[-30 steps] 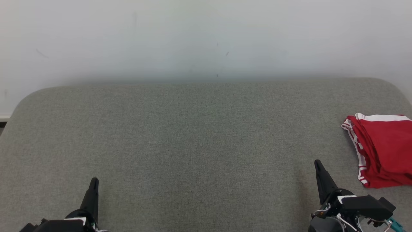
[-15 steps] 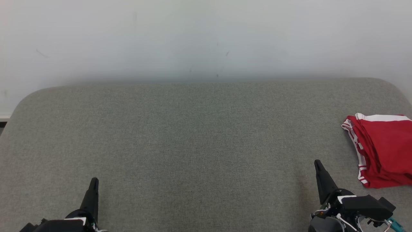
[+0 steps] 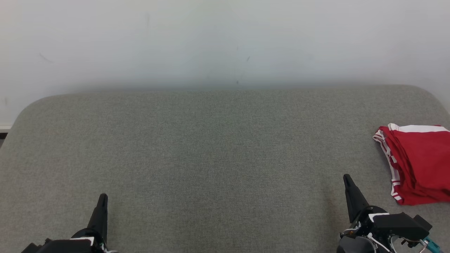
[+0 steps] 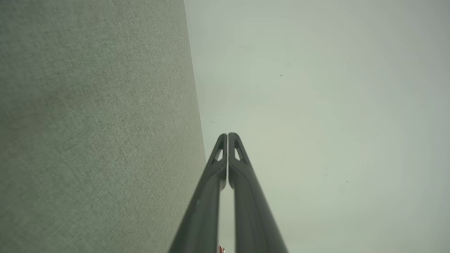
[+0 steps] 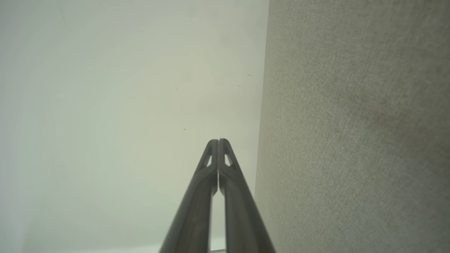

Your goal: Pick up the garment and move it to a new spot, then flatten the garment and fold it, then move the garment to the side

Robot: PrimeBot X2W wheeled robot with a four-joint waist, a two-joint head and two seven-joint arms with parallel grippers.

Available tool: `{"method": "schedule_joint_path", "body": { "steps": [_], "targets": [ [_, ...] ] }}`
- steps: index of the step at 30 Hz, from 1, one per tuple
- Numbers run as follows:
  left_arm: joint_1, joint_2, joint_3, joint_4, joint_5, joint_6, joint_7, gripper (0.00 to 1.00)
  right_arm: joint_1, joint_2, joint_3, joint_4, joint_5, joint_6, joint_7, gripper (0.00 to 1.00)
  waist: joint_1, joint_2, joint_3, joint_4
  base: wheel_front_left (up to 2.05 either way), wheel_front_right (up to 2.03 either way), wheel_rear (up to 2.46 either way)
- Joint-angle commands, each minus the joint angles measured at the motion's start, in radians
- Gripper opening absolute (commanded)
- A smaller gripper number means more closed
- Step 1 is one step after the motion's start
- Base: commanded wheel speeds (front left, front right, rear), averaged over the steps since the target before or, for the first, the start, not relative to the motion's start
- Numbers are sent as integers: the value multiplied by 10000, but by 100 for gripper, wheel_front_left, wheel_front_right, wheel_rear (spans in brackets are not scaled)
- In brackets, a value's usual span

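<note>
**Q:** What are the two tools doing?

**A:** The left gripper (image 3: 102, 196) is a pair of long, dark, tapering fingers (image 4: 214, 182) with small triangular cut-outs near the tips. The fingers are pressed together tip to tip with nothing between them. It sits at the near left edge of a grey woven-fabric worktop (image 3: 218, 147). The right gripper (image 3: 347, 177) has the same dark pointed shape and rises from a black housing with thin wires at the near right edge. It is likewise closed on itself and empty. Both point toward the far edge.

**Q:** Where is the clothing?

**A:** A red soft-cloth garment (image 3: 420, 161) with white striped trim lies folded in loose layers at the worktop's right edge. It is partly cut off by the frame. It lies near the right gripper, just beyond it and to its right, not touching it.

**Q:** And the surroundings?

**A:** The worktop has a fine, even weave and rounded far corners. Behind it stands a smooth pale wall (image 3: 211, 42) with a few faint scuffs.
</note>
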Motion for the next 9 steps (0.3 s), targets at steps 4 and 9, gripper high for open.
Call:
{"method": "schedule_joint_path", "body": {
  "steps": [4,9],
  "targets": [
    [-94,12,30,-37,-45,-32,0,0,-41,16,1,-22,20,-21,20,0,1,0,0,0,0,0,0],
    [-94,12,30,-37,-45,-32,0,0,-41,16,2,-22,20,-21,20,0,1,0,0,0,0,0,0]
  ]
}}
